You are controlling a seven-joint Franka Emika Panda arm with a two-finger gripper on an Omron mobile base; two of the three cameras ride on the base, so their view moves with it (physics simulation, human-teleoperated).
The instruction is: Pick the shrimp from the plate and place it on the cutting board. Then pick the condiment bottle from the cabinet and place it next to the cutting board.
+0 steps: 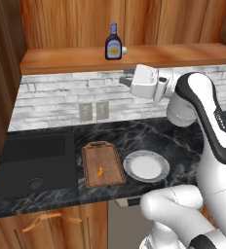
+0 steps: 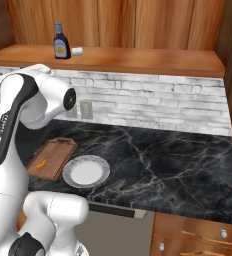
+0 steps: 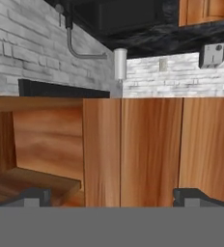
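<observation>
Simulated kitchen, three views. The gripper (image 1: pixel 123 79) is raised in front of the brick backsplash, just under the shelf ledge of the cabinet (image 1: pixel 134 57); in the left base view its fingers are small and partly hidden by the hand. In the hand view the two dark fingers (image 3: pixel 34 197) stand wide apart at the lower edge with nothing between them, facing wooden panels. In the right base view the arm covers the 9 o'clock edge of the scene.

One condiment bottle (image 1: pixel 113 43) stands upright on the ledge, at 12 o'clock from the cutting board (image 1: pixel 103 165). Its round yellow-white label carries marks too small to read. One small white block (image 1: pixel 124 49) sits just beside it at 3 o'clock.

On the dark marble worktop (image 1: pixel 159 136) lie one cutting board and one plate (image 1: pixel 145 166), the plate just beside the board at 3 o'clock. One shrimp (image 1: pixel 100 170) rests on the board, near its centre; its shape is hard to make out. The plate holds nothing. One sink (image 1: pixel 34 163) lies at 9 o'clock of the board. Two wall outlets (image 1: pixel 94 111) are set in the backsplash.
</observation>
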